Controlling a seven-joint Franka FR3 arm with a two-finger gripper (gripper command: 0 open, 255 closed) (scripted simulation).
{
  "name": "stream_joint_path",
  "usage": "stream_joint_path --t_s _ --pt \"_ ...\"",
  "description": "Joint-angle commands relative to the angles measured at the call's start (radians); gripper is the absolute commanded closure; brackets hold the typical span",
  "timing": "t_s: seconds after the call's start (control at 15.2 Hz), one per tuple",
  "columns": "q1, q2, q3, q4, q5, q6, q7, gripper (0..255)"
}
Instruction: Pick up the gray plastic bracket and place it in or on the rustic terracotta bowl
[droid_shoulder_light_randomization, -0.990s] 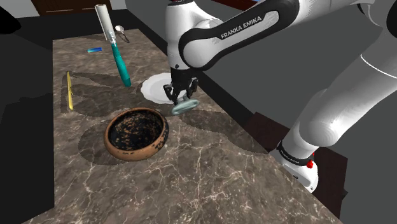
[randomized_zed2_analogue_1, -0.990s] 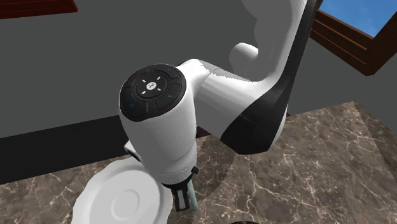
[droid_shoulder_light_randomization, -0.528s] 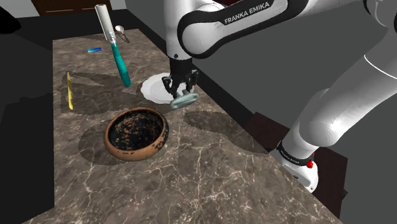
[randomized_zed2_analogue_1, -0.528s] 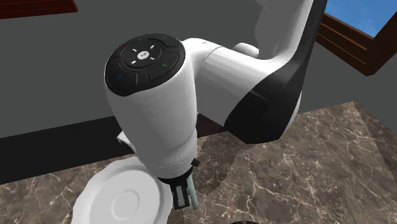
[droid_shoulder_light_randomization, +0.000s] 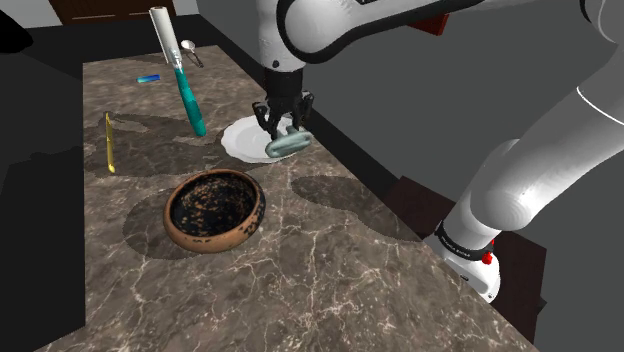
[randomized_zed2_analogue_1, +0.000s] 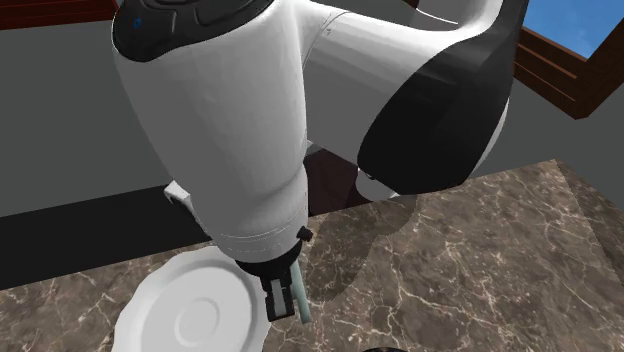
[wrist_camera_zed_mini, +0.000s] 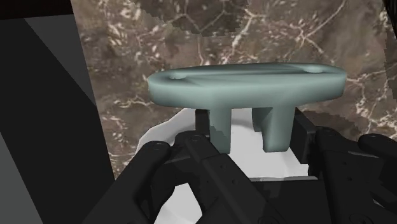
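My jaws stay clenched on the legs of the pale grey-green oblong plastic bracket, now risen higher above the round white plate at the shoulder view's upper middle, so lifting looks done and the carry to the mottled brown bowl, lower left, remains.

Moderate, even light falls from above. In the shoulder view the arm lays a soft dark shadow on the marble counter near the frame's middle. The bowl casts its shadow toward the left, where the frame's edge is dim. In the wrist view the bracket is bright on top and shaded beneath.
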Motion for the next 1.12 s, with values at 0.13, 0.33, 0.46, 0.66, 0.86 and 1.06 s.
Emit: stream_joint_path --t_s 0.13,0.33,0.46,0.66,0.86,1.06 --pt "-0.001 -0.009 -0.004 0.044 0.001 -0.053 -0.001 255" --pt "-0.002 -0.013 -0.006 0.081 0.001 -0.093 -0.001 255" --pt "-0.003 -0.014 -0.008 0.106 0.000 -0.120 -0.001 255" --pt "-0.004 -0.014 -0.010 0.147 -0.001 -0.160 0.000 255" --pt "-0.005 -0.012 -0.011 0.189 -0.002 -0.201 0.001 255" --pt "-0.006 -0.009 -0.012 0.226 -0.004 -0.235 0.003 255"
